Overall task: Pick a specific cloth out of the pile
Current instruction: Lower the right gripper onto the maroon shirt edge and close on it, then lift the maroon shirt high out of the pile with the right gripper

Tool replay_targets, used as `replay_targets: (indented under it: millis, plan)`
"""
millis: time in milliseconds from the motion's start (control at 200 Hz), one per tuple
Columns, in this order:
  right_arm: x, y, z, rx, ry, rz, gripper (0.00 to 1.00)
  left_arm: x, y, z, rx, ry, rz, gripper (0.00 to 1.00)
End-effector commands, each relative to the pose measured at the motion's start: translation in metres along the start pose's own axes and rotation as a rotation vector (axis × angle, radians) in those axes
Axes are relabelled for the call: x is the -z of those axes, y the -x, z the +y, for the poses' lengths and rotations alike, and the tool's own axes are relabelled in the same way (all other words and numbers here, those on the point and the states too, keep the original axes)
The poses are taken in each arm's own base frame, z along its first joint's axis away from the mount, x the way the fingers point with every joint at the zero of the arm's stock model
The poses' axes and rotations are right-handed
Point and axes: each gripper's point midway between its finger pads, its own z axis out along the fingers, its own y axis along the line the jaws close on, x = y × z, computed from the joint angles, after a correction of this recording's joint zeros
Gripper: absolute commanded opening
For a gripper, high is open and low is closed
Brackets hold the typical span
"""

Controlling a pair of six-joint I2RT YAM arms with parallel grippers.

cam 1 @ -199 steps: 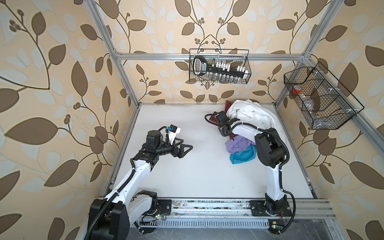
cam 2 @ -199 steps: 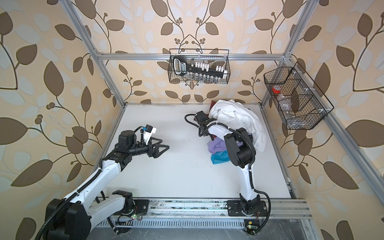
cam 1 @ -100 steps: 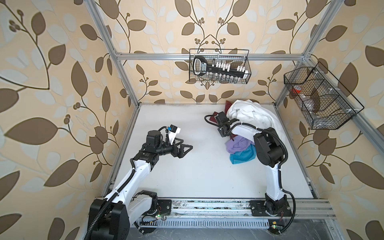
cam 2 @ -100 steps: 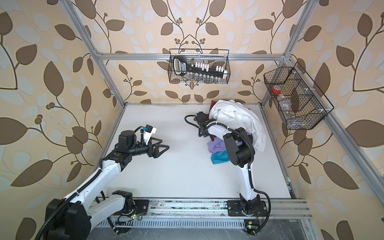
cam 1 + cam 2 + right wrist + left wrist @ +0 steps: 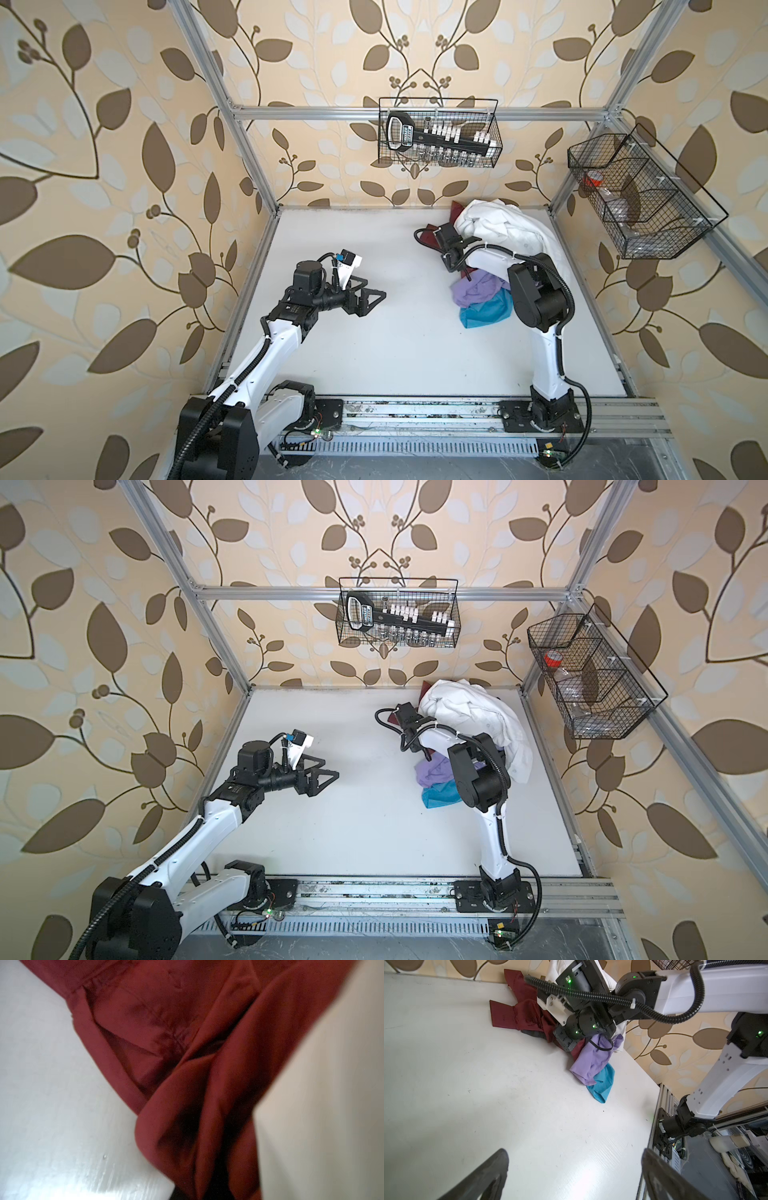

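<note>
The pile (image 5: pixel 500 232) lies at the back right of the white table, with a big white garment on top and lilac (image 5: pixel 473 289) and teal (image 5: pixel 486 311) pieces at its near side. The cloth (image 5: pixel 512 1016), maroon and slightly shiny, spreads out of the pile's left side, in both top views (image 5: pixel 428 240) (image 5: pixel 426 687). My right gripper (image 5: pixel 568 1047) reaches down into that side, shut on a bunched fold of the cloth (image 5: pixel 187 1043), which hides its fingers in the right wrist view. My left gripper (image 5: pixel 376 297) (image 5: pixel 575 1155) hovers open over bare table, left of centre, holding nothing.
A wire basket (image 5: pixel 438 133) with a tool set hangs on the back wall. Another basket (image 5: pixel 640 195) hangs on the right wall. Aluminium frame posts (image 5: pixel 249 158) stand at the corners. The base rail (image 5: pixel 415 419) runs along the front edge.
My right gripper has shut on the maroon cloth at the pile's left side. Its arm has shifted only slightly. The left arm has not moved.
</note>
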Motion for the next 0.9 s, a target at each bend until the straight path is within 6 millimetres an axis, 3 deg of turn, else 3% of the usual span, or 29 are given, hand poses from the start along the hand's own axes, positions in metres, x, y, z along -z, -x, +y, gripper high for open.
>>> replay_targets:
  millis: [0,220,570,895]
  plan:
    - [0.045,0.028,-0.031,-0.063,-0.029,-0.108,0.00,0.003,0.011,-0.009,-0.069,-0.012,-0.027,0.99]
    - [0.097,0.057,-0.062,-0.110,-0.055,-0.231,0.00,0.004,0.011,-0.010,-0.076,-0.010,-0.032,0.99]
    - [0.157,0.093,-0.108,-0.167,-0.128,-0.375,0.00,0.004,0.011,-0.011,-0.077,-0.011,-0.035,0.99]
    - [0.218,0.142,-0.149,-0.229,-0.200,-0.550,0.00,0.005,0.011,-0.011,-0.077,-0.009,-0.037,0.99]
